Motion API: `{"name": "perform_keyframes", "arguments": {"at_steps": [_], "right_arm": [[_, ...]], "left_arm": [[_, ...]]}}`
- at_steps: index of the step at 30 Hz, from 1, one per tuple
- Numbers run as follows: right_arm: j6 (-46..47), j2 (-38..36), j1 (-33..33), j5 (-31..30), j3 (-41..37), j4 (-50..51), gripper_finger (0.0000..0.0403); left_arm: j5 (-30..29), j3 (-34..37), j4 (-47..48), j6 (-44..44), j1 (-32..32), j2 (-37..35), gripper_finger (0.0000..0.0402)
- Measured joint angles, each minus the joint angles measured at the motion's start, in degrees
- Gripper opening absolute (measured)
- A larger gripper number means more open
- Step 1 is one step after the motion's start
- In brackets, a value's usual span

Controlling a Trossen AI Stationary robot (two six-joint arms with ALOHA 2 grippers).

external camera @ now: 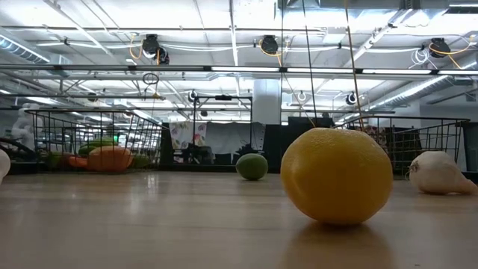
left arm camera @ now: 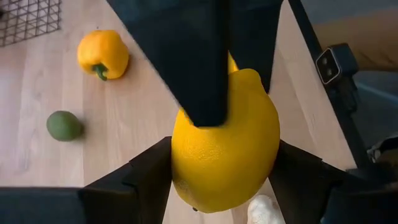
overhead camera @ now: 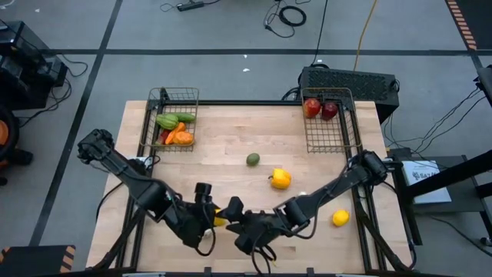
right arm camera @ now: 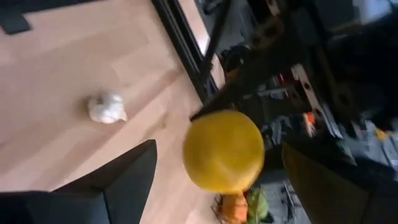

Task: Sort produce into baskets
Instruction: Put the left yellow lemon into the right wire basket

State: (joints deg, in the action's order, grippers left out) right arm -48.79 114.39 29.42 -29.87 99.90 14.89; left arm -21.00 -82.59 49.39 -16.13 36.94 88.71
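Two baskets at the tabletop's (overhead camera: 231,138) far edge: left basket (overhead camera: 175,98) with several vegetables in it, right basket (overhead camera: 332,131) with two apples (overhead camera: 320,108) at its far end; between them and nearer, an avocado (overhead camera: 253,159), a pepper (overhead camera: 280,178) just right of it and closer in; a lemon (overhead camera: 340,218) alone near the right front corner; both arms meeting at the front edge, left pincer (overhead camera: 214,215) and right pincer (overhead camera: 235,218) facing each other, another lemon (left arm camera: 225,143) between the left fingers (left arm camera: 146,174), the right pincer spread around it; garlic (right arm camera: 106,107) on the tabletop just beside.
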Motion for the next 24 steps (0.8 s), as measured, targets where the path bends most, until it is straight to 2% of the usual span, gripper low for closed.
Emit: {"name": "perform_keyframes", "arguments": {"at_steps": [9,12,20,24], "right_arm": [[-1.8,0.0,-2.9,3.0,0.0,0.3,0.0323],[-1.6,0.0,-3.7,4.8,0.0,0.4,0.0301],[-0.9,0.0,-3.9,4.7,0.0,2.5,0.0218],[0.9,-0.1,-3.9,4.4,0.1,3.5,0.0201]], "left_arm": [[1.9,0.0,-1.6,3.6,-2.3,0.0,0.0237],[1.9,0.0,-1.9,3.6,-3.0,0.0,0.0237],[1.9,0.0,-1.9,3.6,-4.4,0.0,0.0237],[2.1,0.0,-2.2,4.7,-4.4,0.1,0.0237]]}}
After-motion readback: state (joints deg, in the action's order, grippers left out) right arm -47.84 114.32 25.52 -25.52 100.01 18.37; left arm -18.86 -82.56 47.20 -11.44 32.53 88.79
